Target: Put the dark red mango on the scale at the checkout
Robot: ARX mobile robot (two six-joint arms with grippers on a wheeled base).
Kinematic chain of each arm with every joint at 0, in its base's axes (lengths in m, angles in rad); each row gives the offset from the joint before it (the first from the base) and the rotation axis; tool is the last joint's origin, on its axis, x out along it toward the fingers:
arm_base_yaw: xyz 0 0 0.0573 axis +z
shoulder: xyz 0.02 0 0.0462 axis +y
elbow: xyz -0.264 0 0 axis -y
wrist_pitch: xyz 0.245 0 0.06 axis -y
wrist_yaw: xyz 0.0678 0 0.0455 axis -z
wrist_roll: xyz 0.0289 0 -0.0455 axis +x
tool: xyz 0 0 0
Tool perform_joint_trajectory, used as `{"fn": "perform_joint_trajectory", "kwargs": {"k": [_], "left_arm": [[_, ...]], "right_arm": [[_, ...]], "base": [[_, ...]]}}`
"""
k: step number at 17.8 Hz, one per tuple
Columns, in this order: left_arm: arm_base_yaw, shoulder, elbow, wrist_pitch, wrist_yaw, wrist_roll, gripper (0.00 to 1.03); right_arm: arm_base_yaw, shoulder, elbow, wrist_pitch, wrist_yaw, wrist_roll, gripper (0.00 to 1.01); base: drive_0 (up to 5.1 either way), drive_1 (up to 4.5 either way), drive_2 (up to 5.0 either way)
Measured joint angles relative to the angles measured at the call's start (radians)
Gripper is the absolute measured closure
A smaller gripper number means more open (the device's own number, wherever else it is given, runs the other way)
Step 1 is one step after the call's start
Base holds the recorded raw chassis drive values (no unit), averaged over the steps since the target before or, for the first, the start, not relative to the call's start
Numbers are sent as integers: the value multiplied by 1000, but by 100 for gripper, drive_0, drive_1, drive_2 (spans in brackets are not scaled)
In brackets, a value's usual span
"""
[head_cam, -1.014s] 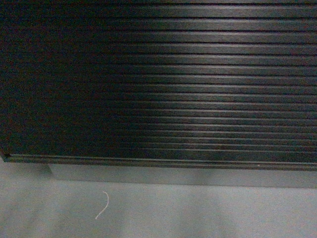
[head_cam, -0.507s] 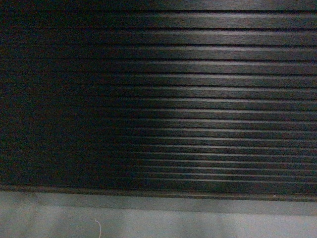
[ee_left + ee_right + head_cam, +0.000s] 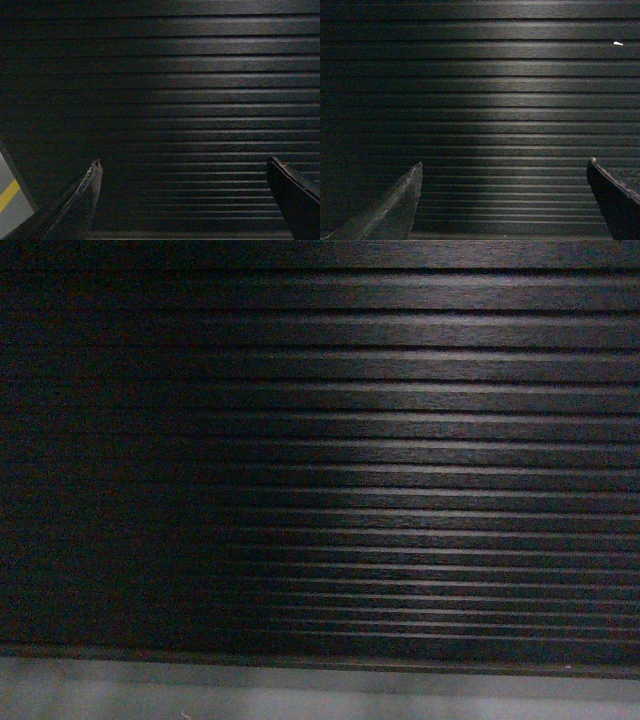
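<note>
Your left hand (image 3: 182, 167) and right hand (image 3: 502, 167) are both spread, holding nothing; the bench's (image 3: 400, 440) slatted front fills every view.

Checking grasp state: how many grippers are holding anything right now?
0. The left gripper and right gripper are both open and empty, facing the checkout slatted front. No mango or scale is in view.

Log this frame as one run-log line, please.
stage: facing checkout slatted front | left gripper: open, empty | right gripper: open, empty | mango, scale: not in view
</note>
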Motion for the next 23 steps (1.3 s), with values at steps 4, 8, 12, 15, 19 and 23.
{"fn": "perform_joint_trajectory", "kwargs": {"k": [4,8,12,15,19,23], "left_arm": [[0,0,0,0,0,0,5],[0,0,0,-2,0,0,5],[0,0,0,0,2,1,5],[0,0,0,0,0,0,5],[0,0,0,0,0,0,5],[0,0,0,1,-1,1,5]], "right_arm": [[0,0,0,0,0,0,3],[0,0,0,-3,0,0,3],[0,0,0,-1,2,0,3],[0,0,0,0,-2,0,3],[0,0,0,1,-1,-1,3],[0,0,0,0,0,-1,3]], "base": [[0,0,0],[0,0,0],[0,0,0],[0,0,0],[0,0,0],[0,0,0]]}}
